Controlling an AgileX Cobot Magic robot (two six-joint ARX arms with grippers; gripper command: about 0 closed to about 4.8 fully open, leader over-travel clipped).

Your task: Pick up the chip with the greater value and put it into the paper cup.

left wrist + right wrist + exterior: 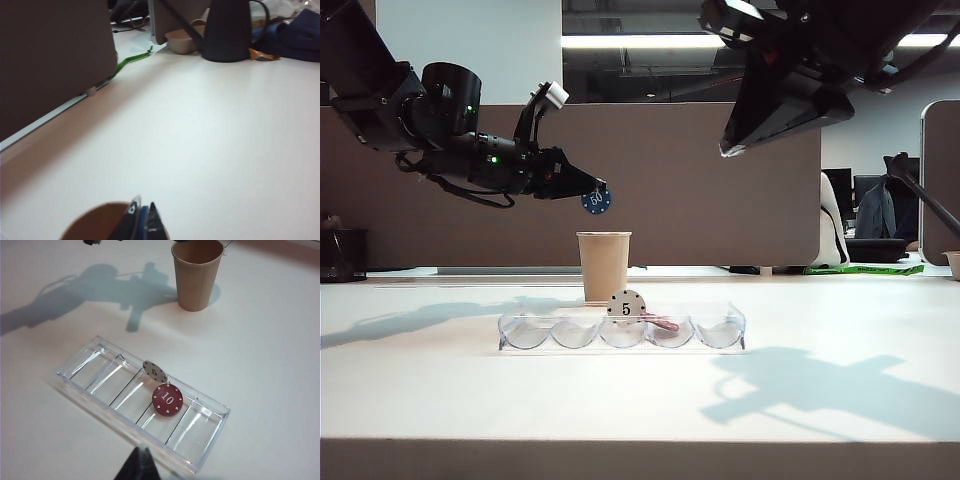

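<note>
chip: the blue 50 chip (596, 201) sits pinched at the tip of the left gripper (588, 193), up in the air right over the paper cup (604, 265)

left gripper: clamped on the chip, fingertips (151, 216) squeezing its edge, cup mouth (102, 221) just under them

right gripper: (138, 460) hangs high on the right, above the clear tray (210, 434), tips pressed together with nothing in them

tray: white 5 chip (154, 371) stands upright, red 10 chip (167, 399) leans beside it

hard to see: left wrist view cuts off most of the cup and shows the chip only edge-on
</note>
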